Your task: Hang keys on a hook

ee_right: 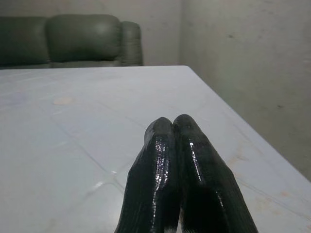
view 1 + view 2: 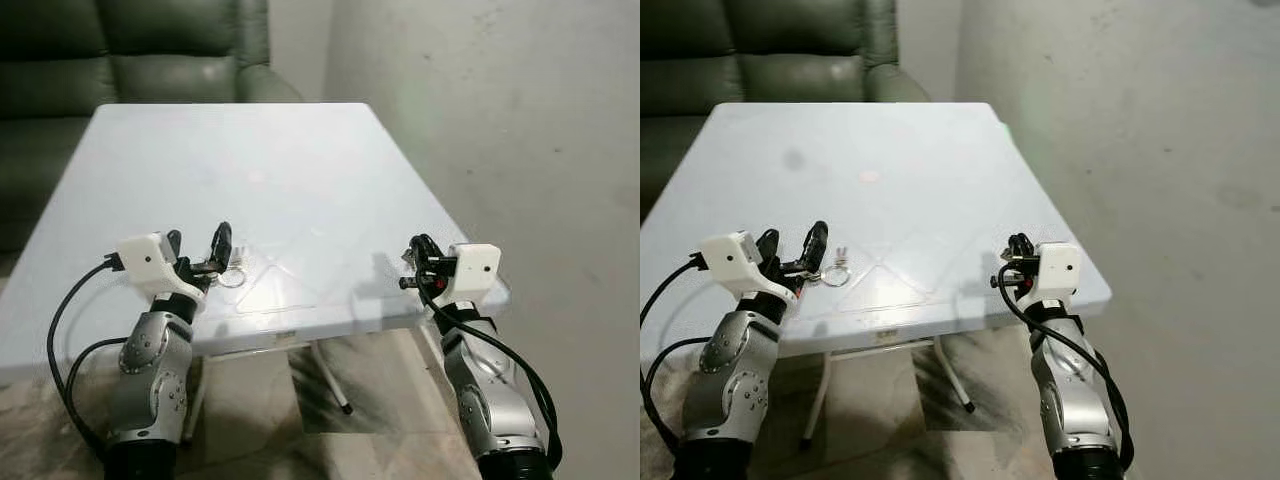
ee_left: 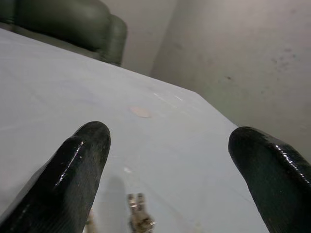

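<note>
Left gripper (image 2: 200,250) low over the near edge of the pale tabletop (image 2: 230,170), jaws spread wide, empty. Keys (image 2: 231,275) with a ring flat on the tabletop just beyond and between the spread jaws, untouched. Right gripper (image 2: 415,262) at the tabletop's near right corner, jaws pressed together on nothing. Dark green sofa (image 2: 120,50) well beyond both jaws.

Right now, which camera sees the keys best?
The right eye view: the keys lie whole on the white table, ring and all, beside the open left gripper. The left eye view shows them similarly; the left wrist view catches just a bit between its fingers.
</note>
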`<state>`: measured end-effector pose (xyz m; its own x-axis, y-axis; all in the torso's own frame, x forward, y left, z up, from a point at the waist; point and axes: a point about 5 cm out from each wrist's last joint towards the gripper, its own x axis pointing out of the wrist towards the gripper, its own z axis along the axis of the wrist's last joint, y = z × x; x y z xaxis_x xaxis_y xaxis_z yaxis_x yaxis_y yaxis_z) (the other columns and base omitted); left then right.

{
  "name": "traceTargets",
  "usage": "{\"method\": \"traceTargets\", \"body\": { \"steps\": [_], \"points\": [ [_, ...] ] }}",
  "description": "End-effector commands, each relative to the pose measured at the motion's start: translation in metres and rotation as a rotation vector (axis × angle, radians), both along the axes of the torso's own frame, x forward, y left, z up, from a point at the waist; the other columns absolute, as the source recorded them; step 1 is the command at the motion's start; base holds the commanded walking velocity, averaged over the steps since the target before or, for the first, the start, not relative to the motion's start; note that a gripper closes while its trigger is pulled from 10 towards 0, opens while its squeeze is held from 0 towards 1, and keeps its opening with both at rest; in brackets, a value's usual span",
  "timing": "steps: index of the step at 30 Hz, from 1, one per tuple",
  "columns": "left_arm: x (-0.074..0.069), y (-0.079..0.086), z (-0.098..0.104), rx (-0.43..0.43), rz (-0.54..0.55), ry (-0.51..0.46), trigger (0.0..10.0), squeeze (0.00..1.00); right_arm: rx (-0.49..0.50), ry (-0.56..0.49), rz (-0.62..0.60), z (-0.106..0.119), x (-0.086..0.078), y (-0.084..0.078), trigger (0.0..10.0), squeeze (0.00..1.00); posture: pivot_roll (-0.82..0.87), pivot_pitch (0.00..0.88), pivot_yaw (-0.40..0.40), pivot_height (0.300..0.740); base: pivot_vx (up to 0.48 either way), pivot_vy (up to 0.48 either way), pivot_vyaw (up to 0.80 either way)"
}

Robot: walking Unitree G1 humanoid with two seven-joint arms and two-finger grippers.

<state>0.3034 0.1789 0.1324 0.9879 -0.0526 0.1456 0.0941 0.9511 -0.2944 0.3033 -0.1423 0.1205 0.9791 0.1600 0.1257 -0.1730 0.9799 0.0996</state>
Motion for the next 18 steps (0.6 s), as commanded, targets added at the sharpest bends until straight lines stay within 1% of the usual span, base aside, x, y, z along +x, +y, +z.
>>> {"method": "traceTargets", "body": {
  "steps": [1, 18],
  "points": [
    [0.0026, -0.0019, 0.0017, 0.010, -0.002, -0.001, 10.0, 0.00, -0.006, 0.004, 0.004, 0.0016, 0.0027, 0.0000, 10.0, 0.00, 0.04, 0.000, -0.071, 0.740, 0.000, 0.000, -0.68],
    [0.0045, -0.0021, -0.0008, 0.000, -0.015, 0.008, 10.0, 0.00, -0.004, 0.015, 0.012, -0.0011, -0.0002, 0.0013, 10.0, 0.00, 0.03, 0.000, -0.065, 0.740, 0.000, 0.000, -0.68]
  ]
}}
